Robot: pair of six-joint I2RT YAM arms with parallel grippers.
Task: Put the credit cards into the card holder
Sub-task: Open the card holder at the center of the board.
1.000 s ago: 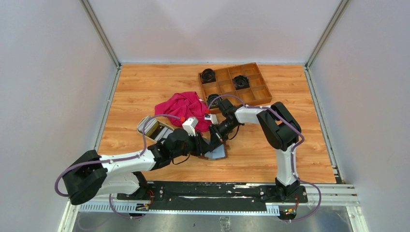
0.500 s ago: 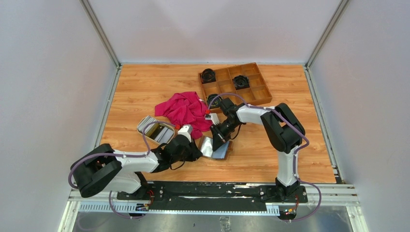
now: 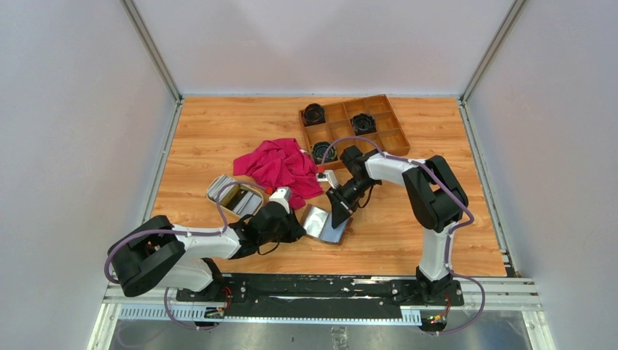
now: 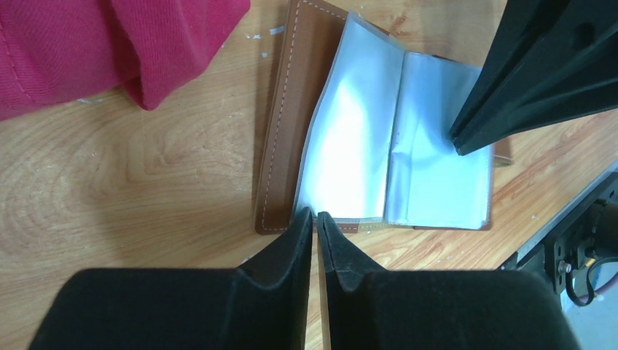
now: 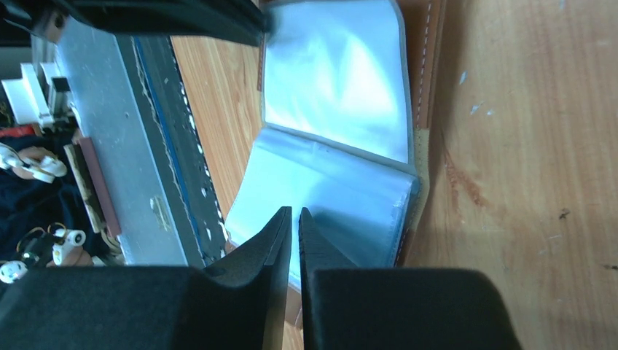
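Note:
The card holder (image 3: 326,224) lies open on the wooden table, brown leather outside, clear plastic sleeves (image 4: 379,146) facing up. My left gripper (image 4: 315,215) is shut and empty, its tips at the holder's near edge. My right gripper (image 5: 294,211) is shut and empty, its tips down on the right-hand sleeve page (image 5: 342,197); its black fingers (image 4: 539,73) show in the left wrist view. The credit cards (image 3: 237,197) sit in the oval dish left of my left gripper, small and pale grey in the top view.
The oval dish (image 3: 218,187) stands left of the holder. A red cloth (image 3: 280,166) lies bunched behind the holder. A brown wooden compartment tray (image 3: 390,131) with black round parts stands at the back right. The metal base rail (image 5: 146,146) runs close by the holder.
My left gripper has moved down to the holder's near edge. The holder has opened flat and shifted a little right. My right gripper has moved slightly right, staying on the holder.

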